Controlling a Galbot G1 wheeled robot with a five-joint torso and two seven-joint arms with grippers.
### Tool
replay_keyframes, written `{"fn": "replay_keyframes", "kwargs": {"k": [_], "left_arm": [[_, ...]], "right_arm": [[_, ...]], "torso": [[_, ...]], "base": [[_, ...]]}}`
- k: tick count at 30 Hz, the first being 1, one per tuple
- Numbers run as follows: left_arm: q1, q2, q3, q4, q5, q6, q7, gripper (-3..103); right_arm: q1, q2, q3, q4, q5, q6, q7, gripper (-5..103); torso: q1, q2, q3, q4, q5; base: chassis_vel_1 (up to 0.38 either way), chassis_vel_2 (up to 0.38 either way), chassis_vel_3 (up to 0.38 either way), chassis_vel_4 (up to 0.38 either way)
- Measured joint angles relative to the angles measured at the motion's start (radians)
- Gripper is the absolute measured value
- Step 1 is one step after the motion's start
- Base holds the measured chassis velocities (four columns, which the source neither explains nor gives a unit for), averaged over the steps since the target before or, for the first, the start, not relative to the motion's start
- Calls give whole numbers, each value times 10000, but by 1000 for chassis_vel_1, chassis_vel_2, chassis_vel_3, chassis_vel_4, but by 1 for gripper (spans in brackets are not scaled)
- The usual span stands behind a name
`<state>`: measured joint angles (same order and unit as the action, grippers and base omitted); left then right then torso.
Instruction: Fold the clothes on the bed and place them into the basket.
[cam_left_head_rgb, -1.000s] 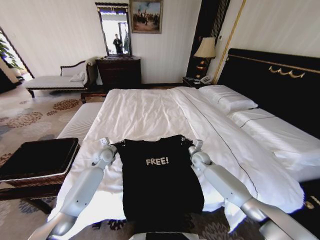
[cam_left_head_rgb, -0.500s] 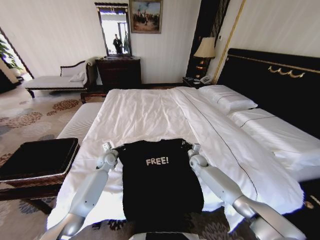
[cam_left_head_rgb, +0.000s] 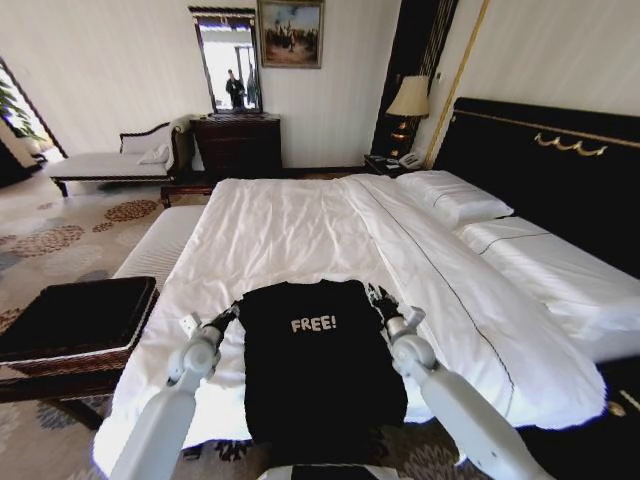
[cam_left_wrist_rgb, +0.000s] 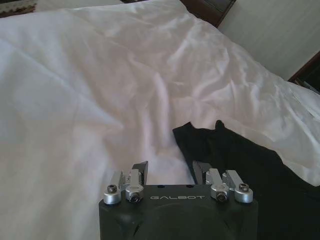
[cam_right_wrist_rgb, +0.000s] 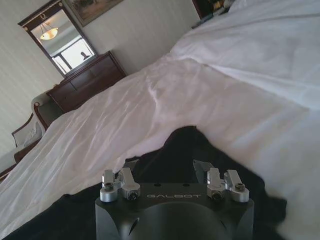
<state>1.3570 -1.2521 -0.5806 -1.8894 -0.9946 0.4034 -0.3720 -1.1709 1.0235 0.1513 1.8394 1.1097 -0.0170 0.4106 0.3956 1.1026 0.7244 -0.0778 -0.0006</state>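
**Inspector A:** We find the T-shirt (cam_left_head_rgb: 318, 365) flat at the bed's (cam_left_head_rgb: 300, 225) near long edge, hem hanging over. The basket (cam_left_head_rgb: 75, 315) stands off the bed's left side.

**Inspector B:** Left gripper (cam_left_head_rgb: 227, 317) at the left shoulder corner, right gripper (cam_left_head_rgb: 377, 298) at the right; both spread, pinching nothing.

**Inspector A:** We judge folding barely begun. Next calls for closing on the right shoulder.

Head high; wrists low over bed (cam_left_head_rgb: 300, 220)
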Motion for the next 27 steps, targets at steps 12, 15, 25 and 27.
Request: {"fn": "replay_keyframes", "kwargs": {"k": [12, 15, 25, 27], "left_arm": [[1177, -368, -880, -1026, 671, -470, 290, 96], [1155, -367, -876, -1165, 927, -473, 232, 100], [1156, -392, -767, -1223, 1042, -474, 99, 100], [1169, -382, -758, -1281, 1042, -473, 71, 100]], "right_arm": [[112, 1815, -552, 4, 1921, -402, 1151, 97], [63, 2119, -464, -91, 1970, -401, 1341, 100], [-19, 2684, 344, -455, 2074, -158, 1411, 100], [66, 2774, 518, -623, 2162, -129, 1443, 91]], "torso": [[4, -3, 3, 1, 4], [4, -3, 3, -2, 5], [4, -3, 4, -2, 5], [5, -4, 4, -1, 5]], "base": [[0, 0, 0, 0], [0, 0, 0, 0], [0, 0, 0, 0], [0, 0, 0, 0]]}}
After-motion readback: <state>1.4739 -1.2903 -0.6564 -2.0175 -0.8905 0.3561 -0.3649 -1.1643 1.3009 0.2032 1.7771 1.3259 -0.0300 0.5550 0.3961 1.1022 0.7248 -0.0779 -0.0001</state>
